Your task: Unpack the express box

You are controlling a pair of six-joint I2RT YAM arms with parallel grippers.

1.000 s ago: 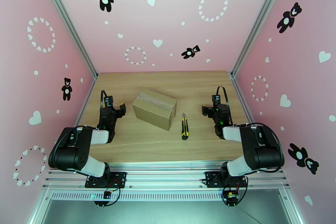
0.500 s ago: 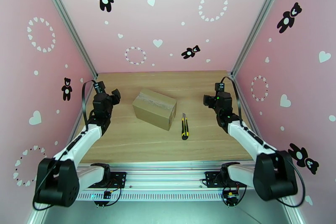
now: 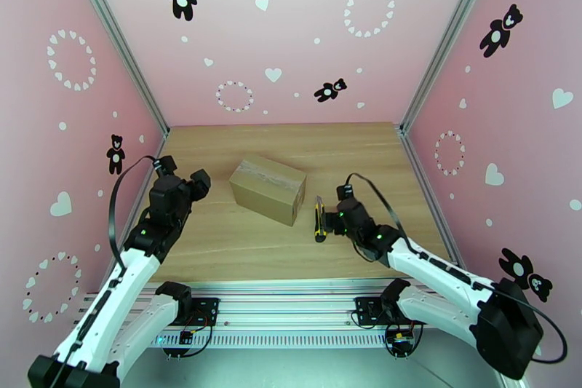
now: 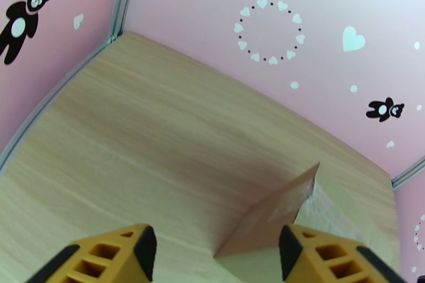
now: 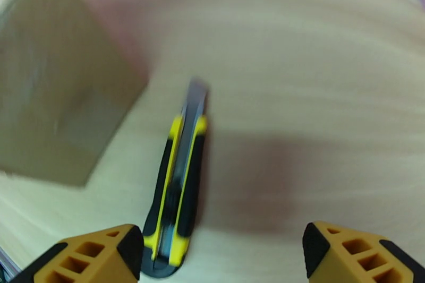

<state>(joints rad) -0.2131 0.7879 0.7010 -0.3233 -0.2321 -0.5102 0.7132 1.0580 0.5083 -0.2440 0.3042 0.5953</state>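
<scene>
Nearest: right gripper (image 5: 226,257), fingers spread wide and gripping nothing, set low over the utility knife (image 5: 178,188), which lies flat on the table (image 3: 240,251) just right of the box (presumably the tool for slitting the tape). Mid-table: express box (image 3: 268,189), sealed, standing at a slant. Level with it, to the left: left gripper (image 4: 215,260), likewise spread and empty, facing the box's corner, probably to steady it.
</scene>
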